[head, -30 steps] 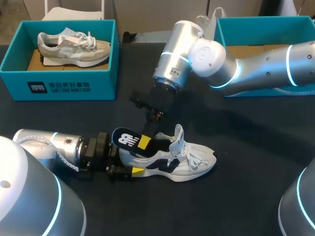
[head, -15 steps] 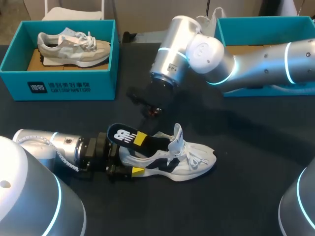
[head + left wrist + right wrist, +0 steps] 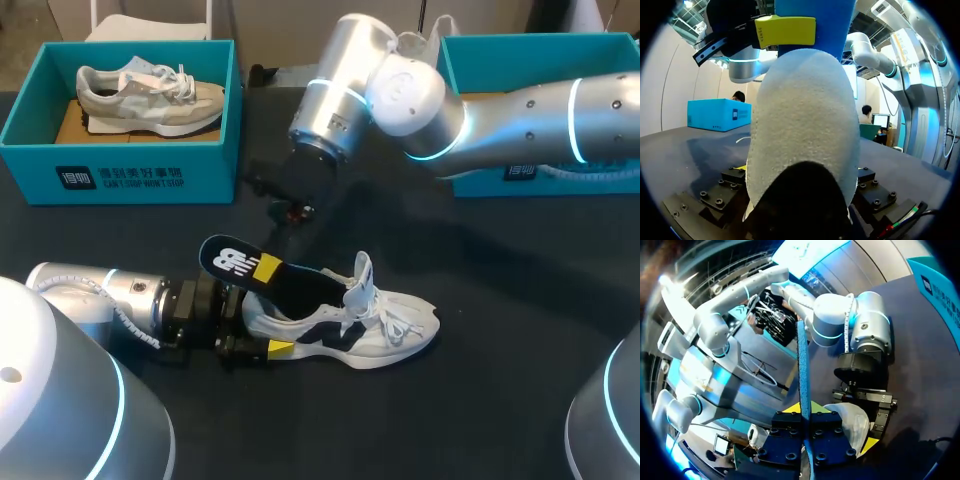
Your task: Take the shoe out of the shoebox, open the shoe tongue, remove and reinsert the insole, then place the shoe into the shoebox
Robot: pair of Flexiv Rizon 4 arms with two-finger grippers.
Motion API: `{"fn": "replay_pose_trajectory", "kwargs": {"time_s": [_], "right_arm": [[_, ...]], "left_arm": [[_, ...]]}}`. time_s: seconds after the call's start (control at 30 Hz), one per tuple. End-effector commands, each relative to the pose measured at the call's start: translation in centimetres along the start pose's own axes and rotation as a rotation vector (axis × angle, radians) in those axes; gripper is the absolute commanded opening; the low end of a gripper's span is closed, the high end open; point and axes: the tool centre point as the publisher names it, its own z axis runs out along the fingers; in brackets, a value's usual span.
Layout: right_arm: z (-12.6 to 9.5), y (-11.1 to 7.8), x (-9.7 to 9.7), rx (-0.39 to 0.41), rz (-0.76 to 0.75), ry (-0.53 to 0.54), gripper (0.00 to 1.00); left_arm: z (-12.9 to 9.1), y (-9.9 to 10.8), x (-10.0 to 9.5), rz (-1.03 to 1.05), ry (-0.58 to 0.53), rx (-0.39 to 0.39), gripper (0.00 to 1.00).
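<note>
A white and navy shoe (image 3: pixel 375 322) lies on its sole on the dark table, toe to the right. My left gripper (image 3: pixel 272 338) comes in low from the left and is shut on the shoe's heel (image 3: pixel 805 125), which fills the space between its fingers. From the back right, my right gripper (image 3: pixel 265 268) is shut on the heel end of the insole (image 3: pixel 232 262). The insole is dark with a white logo on top and blue (image 3: pixel 803 370) underneath. Its heel end stands up and left of the shoe's opening, while its front end is still inside the shoe.
A teal shoebox (image 3: pixel 120 175) at the back left holds a beige sneaker (image 3: pixel 150 95). A second teal box (image 3: pixel 530 55) stands at the back right, partly behind my right arm. Bare dark table lies in front of and right of the shoe.
My right gripper has drawn the insole's heel end up and to the left, further out of the shoe. The shoe and my left arm have stayed where they were.
</note>
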Motion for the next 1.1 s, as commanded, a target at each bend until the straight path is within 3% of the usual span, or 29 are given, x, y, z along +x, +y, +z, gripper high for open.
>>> {"fn": "replay_pose_trajectory", "kwargs": {"time_s": [0.03,0.13,0.33,0.47,0.57,1.03,1.07,1.1], "right_arm": [[0.0,0.0,0.0,0.001,0.001,-0.002,0.00],[0.2,0.1,0.0,-0.034,-0.002,-0.018,0.00],[0.7,4.6,-0.3,-0.025,-0.054,-0.035,0.00],[-0.3,7.1,1.2,-0.037,-0.095,-0.030,0.00],[-1.9,8.9,3.5,-0.219,-0.123,-0.015,0.00],[-1.9,8.9,3.5,-0.219,-0.123,-0.015,0.00],[-1.6,8.8,3.0,-0.279,-0.142,-0.002,0.00],[-1.3,9.1,3.2,-0.280,-0.147,-0.015,0.00]], "left_arm": [[0.0,0.0,0.0,0.000,-0.001,0.001,0.00],[0.0,0.0,0.0,0.000,-0.001,0.001,0.00],[0.0,0.0,0.0,0.000,-0.001,0.001,0.00],[0.0,0.0,0.0,0.000,-0.001,0.001,0.00],[0.0,0.0,0.0,0.000,-0.001,0.001,0.00],[0.0,0.0,0.0,0.000,-0.001,0.001,0.00],[0.0,0.0,0.0,0.000,-0.001,0.001,0.00],[0.0,0.0,0.0,0.000,-0.001,0.001,0.00]]}}
